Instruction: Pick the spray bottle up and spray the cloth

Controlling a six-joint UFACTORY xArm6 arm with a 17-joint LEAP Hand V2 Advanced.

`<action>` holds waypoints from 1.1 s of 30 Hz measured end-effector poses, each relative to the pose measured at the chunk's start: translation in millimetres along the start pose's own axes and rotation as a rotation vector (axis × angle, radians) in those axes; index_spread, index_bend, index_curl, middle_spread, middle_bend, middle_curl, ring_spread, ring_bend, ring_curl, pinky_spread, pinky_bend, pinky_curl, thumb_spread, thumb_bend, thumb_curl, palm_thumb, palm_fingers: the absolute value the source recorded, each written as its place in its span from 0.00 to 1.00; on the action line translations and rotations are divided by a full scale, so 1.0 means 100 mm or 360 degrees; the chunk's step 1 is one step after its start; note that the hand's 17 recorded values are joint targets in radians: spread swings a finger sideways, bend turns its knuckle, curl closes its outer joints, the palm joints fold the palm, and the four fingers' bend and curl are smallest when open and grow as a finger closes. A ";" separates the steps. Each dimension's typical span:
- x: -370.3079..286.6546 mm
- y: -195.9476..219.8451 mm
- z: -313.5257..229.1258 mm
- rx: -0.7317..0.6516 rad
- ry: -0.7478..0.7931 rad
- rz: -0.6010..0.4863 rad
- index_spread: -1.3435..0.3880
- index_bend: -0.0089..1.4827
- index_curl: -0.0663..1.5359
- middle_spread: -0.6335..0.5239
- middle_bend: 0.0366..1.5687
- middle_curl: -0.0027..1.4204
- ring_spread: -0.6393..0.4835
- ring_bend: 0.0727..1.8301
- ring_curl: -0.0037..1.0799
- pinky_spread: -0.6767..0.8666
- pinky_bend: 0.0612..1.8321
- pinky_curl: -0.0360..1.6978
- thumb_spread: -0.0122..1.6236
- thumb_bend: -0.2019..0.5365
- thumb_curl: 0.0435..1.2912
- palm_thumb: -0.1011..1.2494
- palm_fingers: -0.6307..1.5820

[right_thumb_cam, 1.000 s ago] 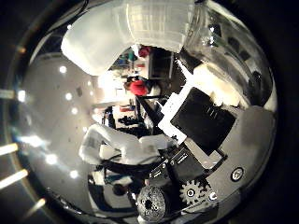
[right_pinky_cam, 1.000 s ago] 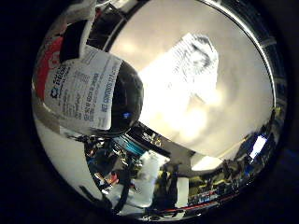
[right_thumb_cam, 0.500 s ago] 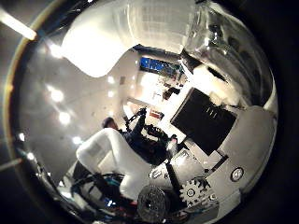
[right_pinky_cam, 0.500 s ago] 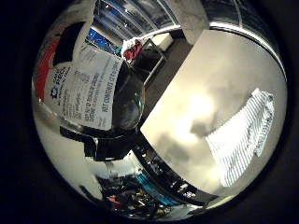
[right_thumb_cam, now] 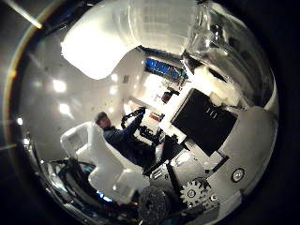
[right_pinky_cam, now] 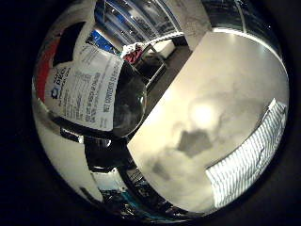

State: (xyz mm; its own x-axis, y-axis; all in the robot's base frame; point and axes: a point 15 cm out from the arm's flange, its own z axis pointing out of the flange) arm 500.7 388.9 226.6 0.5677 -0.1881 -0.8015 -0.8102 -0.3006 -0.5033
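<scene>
Compared with a second ago, the whole little-finger-side view has swung: the striped cloth now sits at about four o'clock near the rim, on the pale table, well apart from the spray bottle. That labelled bottle fills the nine-to-ten o'clock area, close against the palm. From the thumb side, the bottle's white head arches at twelve o'clock, and the right hand has its white and black fingers curled round it.

A pale table stands before dark shelving.
</scene>
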 end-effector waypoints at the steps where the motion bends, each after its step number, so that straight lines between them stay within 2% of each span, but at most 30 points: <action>1: 0.14 -0.03 -0.03 0.0011 0.0012 0.0015 0.67 0.79 0.51 0.49 0.87 0.43 0.43 0.80 0.54 0.30 0.54 0.77 0.54 0.25 0.61 0.80 0.82; 13: 1.22 -0.07 -0.31 0.0015 0.0128 0.0085 0.67 0.78 0.51 0.49 0.87 0.43 0.43 0.80 0.54 0.29 0.54 0.76 0.54 0.25 0.61 0.79 0.83; 24: 1.47 0.05 -0.47 -0.0006 0.0175 0.0118 0.67 0.78 0.52 0.49 0.86 0.42 0.44 0.79 0.53 0.29 0.53 0.74 0.54 0.24 0.61 0.77 0.82; 29: 1.51 0.12 -0.47 -0.0041 0.0188 0.0123 0.67 0.75 0.51 0.49 0.82 0.41 0.45 0.77 0.51 0.28 0.52 0.70 0.52 0.23 0.60 0.74 0.82; 33: 1.59 0.23 -0.52 -0.0094 0.0215 0.0124 0.65 0.65 0.49 0.48 0.76 0.40 0.45 0.75 0.49 0.26 0.51 0.64 0.48 0.22 0.59 0.71 0.80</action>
State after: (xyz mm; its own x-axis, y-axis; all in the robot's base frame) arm 579.7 303.8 104.3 0.5212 -0.3357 -0.7846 -0.8447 -0.3341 -0.4182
